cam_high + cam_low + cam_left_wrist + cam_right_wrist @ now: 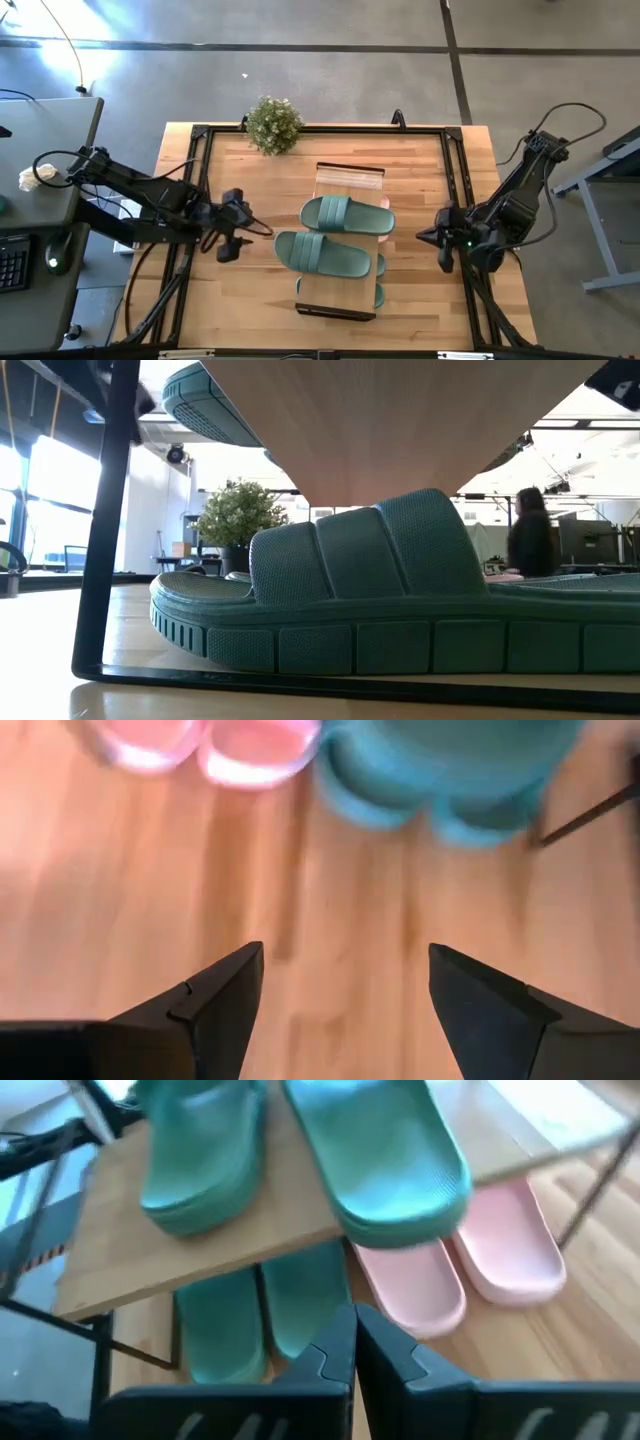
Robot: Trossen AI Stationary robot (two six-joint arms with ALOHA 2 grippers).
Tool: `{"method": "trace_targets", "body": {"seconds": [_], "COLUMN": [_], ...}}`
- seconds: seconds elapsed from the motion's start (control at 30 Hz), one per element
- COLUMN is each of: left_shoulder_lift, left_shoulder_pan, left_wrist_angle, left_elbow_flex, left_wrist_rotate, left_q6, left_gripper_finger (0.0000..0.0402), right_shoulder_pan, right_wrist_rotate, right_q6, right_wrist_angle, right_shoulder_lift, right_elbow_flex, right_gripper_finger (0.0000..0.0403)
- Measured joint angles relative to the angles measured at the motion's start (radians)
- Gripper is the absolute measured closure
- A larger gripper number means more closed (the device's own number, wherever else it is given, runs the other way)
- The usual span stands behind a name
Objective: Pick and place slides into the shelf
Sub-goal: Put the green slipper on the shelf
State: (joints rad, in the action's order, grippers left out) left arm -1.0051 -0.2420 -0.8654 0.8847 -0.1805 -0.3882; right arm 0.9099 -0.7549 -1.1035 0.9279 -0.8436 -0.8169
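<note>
slides (pixel 340 235) seemingly all on shelf (pixel 350 176)

Even overhead light fills the high view, with glare on the floor at far left. The low view is backlit by bright windows, the near green slide (pixel 400 600) dim. The left wrist view is smeared by blur; the pink slides (pixel 480 1270) look soft.
</note>
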Motion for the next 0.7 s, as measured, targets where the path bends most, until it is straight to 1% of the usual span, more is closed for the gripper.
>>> {"method": "trace_targets", "body": {"seconds": [0.03,0.13,0.3,0.37,0.43,0.53,0.57,0.63,0.7], "left_shoulder_lift": [-0.004,-0.016,-0.032,-0.040,-0.051,-0.078,-0.090,-0.122,-0.144], "left_shoulder_pan": [0.000,0.000,0.000,0.000,0.000,0.000,-0.001,-0.005,-0.007], "left_wrist_angle": [-0.030,-0.050,-0.063,-0.039,-0.031,0.053,0.069,0.108,0.098], "left_elbow_flex": [-0.001,0.000,-0.001,0.001,-0.001,0.000,0.000,0.000,-0.001], "left_wrist_rotate": [-0.015,-0.029,-0.028,-0.032,0.005,0.102,0.119,0.131,0.117], "left_q6": [-0.001,-0.012,-0.035,-0.043,-0.016,0.069,0.093,0.134,0.180], "left_gripper_finger": [0.0135,0.0135,0.0135,0.0135,0.0135,0.0135,0.0135,0.0137,0.0143], "right_shoulder_pan": [0.000,-0.001,-0.006,-0.007,-0.008,-0.008,-0.008,-0.007,-0.012], "right_wrist_rotate": [-0.008,-0.002,0.027,0.028,0.026,0.023,0.023,0.021,0.005], "right_q6": [0.033,0.128,0.170,0.173,0.205,0.277,0.301,0.342,0.344], "right_wrist_angle": [-0.021,-0.051,-0.048,-0.052,-0.082,-0.157,-0.190,-0.225,-0.246], "right_shoulder_lift": [-0.003,-0.014,-0.029,-0.036,-0.047,-0.090,-0.110,-0.156,-0.201], "right_elbow_flex": [0.000,0.000,0.001,0.001,0.001,0.001,0.000,0.000,0.000], "right_gripper_finger": [0.0403,0.0403,0.0403,0.0403,0.0403,0.0403,0.0403,0.0403,0.0403]}}
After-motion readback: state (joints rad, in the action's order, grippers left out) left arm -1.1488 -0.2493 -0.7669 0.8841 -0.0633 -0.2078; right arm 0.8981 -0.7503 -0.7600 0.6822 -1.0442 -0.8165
